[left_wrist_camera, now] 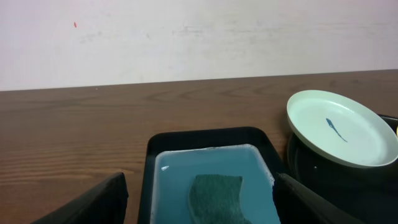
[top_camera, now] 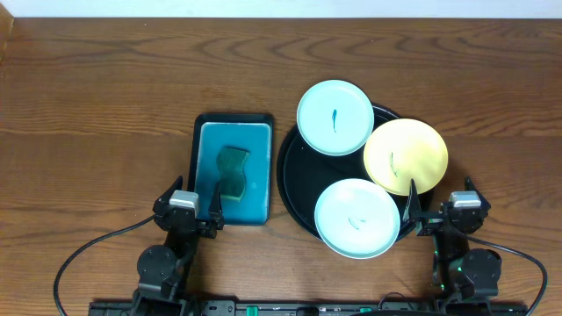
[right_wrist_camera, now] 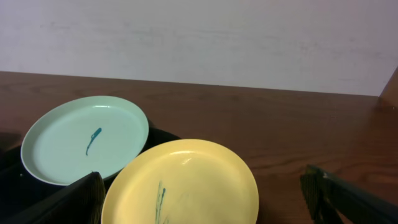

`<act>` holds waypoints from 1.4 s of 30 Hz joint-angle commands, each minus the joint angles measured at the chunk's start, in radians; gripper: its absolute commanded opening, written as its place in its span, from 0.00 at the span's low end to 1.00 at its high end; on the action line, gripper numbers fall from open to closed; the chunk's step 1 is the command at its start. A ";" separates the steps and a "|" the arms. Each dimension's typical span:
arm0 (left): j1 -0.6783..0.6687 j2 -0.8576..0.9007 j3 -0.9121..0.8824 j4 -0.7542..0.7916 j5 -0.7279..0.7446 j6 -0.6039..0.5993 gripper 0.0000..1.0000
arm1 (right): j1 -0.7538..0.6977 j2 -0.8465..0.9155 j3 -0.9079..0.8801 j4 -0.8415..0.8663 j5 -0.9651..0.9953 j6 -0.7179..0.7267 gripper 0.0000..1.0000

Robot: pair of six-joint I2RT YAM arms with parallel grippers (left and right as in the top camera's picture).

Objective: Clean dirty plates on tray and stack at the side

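Three smeared plates rest on the round black tray [top_camera: 299,175]: a mint plate [top_camera: 335,117] on its far rim, a yellow plate [top_camera: 406,156] on its right rim, a mint plate [top_camera: 356,219] at its near edge. In the right wrist view the yellow plate [right_wrist_camera: 186,186] lies between my fingers, the far mint plate [right_wrist_camera: 84,138] to the left. The left wrist view shows the far mint plate [left_wrist_camera: 342,127]. My left gripper [top_camera: 205,209] is open and empty at the near end of the rectangular tray. My right gripper [top_camera: 436,211] is open and empty near the yellow plate.
A small rectangular black tray [top_camera: 198,167] with a teal inside holds a dark green sponge [top_camera: 233,171], left of the round tray. The sponge [left_wrist_camera: 216,199] lies between my left fingers in the left wrist view. Brown wooden table [top_camera: 97,114] all around; a pale wall behind.
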 commanded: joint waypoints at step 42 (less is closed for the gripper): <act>0.005 -0.006 0.013 -0.079 0.082 -0.086 0.76 | 0.002 -0.001 -0.001 0.003 -0.059 0.019 0.99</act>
